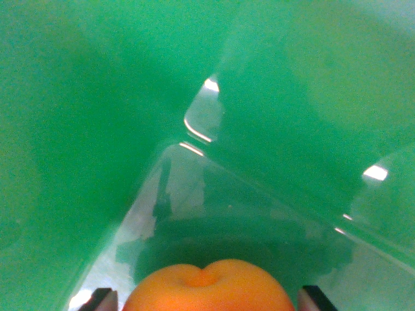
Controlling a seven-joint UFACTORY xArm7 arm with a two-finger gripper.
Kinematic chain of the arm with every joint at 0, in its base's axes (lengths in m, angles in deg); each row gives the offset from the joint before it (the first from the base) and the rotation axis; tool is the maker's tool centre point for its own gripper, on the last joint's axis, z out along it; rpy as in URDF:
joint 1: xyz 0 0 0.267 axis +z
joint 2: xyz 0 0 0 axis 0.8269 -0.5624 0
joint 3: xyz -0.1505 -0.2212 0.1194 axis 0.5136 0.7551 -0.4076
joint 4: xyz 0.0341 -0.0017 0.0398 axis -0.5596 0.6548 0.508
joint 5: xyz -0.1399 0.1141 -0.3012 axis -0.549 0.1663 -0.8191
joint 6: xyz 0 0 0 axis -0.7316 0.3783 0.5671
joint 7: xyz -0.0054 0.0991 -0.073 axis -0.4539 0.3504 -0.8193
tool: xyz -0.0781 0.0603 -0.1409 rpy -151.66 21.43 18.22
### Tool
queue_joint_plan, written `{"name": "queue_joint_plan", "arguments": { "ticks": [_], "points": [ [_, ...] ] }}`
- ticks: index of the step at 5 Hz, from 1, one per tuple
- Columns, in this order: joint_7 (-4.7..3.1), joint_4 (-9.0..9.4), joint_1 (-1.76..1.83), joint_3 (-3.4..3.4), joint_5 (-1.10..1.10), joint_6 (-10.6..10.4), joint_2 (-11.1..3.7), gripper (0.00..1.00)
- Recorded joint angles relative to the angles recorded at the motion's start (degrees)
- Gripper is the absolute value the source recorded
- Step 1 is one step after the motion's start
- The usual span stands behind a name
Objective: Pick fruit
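A round orange fruit (209, 288) with a shallow dimple on top sits at the bottom edge, between the claw's (207, 299) 2 dark fingertips (316, 297), apparently gripped, inside a glossy green bin (97, 129).

The green container (97, 116) looks like smooth, glossy plastic; its walls carry a soft sheen, and bright white glints sit on the rounded corner and along the edges. Its floor is shiny enough to mirror dark, blurred shapes. The orange fruit (209, 288) has a matt, slightly velvety skin without highlights, with a shallow dimple at the top. The two fingertips (316, 298) beside it look like dark, matt hard material with paler, dull edges.
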Motion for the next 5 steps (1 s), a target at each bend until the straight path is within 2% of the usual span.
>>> {"name": "queue_joint_plan", "arguments": {
  "ticks": [5],
  "points": [
    [0.07, -0.95, -0.02, 0.0, -0.02, 1.62, 0.67, 1.0]
  ]
}}
